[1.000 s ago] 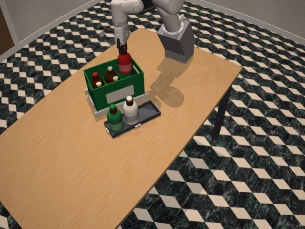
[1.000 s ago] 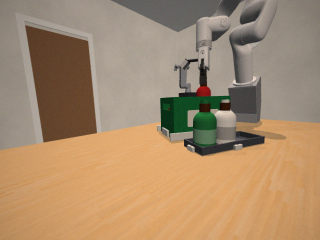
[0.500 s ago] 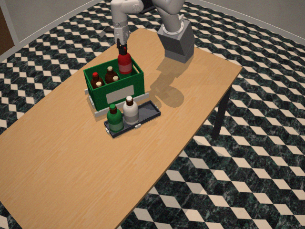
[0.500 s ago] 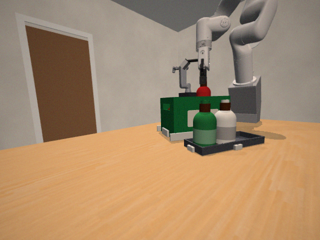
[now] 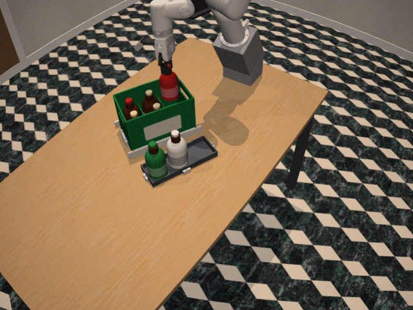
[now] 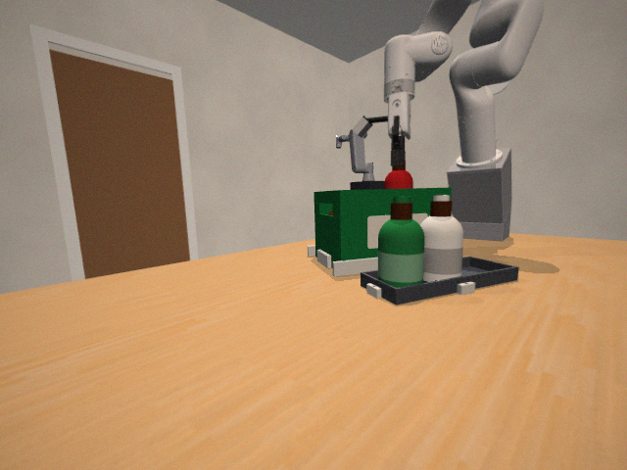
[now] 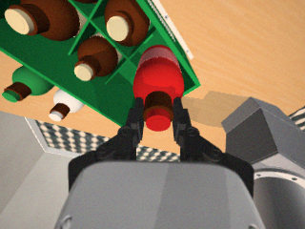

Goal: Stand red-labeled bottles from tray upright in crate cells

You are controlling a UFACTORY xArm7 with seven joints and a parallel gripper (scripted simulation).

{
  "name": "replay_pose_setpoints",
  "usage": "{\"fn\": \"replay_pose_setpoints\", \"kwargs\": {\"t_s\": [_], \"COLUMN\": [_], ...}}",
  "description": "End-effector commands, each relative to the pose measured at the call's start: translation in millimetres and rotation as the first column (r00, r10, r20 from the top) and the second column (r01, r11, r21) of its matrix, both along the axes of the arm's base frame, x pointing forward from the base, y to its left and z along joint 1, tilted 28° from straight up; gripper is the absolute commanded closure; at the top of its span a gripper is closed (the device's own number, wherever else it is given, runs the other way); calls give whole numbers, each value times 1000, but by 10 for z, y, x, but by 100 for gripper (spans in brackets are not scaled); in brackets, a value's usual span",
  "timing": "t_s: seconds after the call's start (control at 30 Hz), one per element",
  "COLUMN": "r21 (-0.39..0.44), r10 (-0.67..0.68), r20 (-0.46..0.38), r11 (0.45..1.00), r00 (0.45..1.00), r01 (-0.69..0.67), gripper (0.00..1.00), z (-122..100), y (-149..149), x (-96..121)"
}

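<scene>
Fingers of the gripper [image 7: 157, 113] are clamped on the neck of the red-labeled bottle [image 5: 168, 86], which stands upright, partly lowered into the green crate's [image 5: 166, 121] rear corner cell. 4 brown bottles fill other cells. Green bottle [image 5: 155, 161] and white bottle [image 5: 177, 152] stand upright on the tray [image 5: 204, 150] on the surface [image 5: 100, 216].

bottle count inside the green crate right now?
5: four brown glass bottles in the left and middle cells, and the red-labeled bottle in the far right cell, gripper shut on its neck.
</scene>
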State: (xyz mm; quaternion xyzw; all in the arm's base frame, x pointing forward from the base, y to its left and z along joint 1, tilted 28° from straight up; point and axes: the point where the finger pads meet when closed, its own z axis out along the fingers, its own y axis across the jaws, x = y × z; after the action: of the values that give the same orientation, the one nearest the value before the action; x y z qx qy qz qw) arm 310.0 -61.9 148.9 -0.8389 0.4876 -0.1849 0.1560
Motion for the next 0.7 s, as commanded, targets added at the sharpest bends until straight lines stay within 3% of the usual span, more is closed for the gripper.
{"fn": "replay_pose_setpoints", "kwargs": {"t_s": [0.0, 0.67], "r21": [-1, -1], "r10": [-1, -1], "r20": [3, 3], "r11": [1000, 1000], "r00": [1000, 1000], "r01": [1, 1], "gripper": [100, 100], "z": [-15, -183], "y": [-2, 14], "x": [24, 112]}}
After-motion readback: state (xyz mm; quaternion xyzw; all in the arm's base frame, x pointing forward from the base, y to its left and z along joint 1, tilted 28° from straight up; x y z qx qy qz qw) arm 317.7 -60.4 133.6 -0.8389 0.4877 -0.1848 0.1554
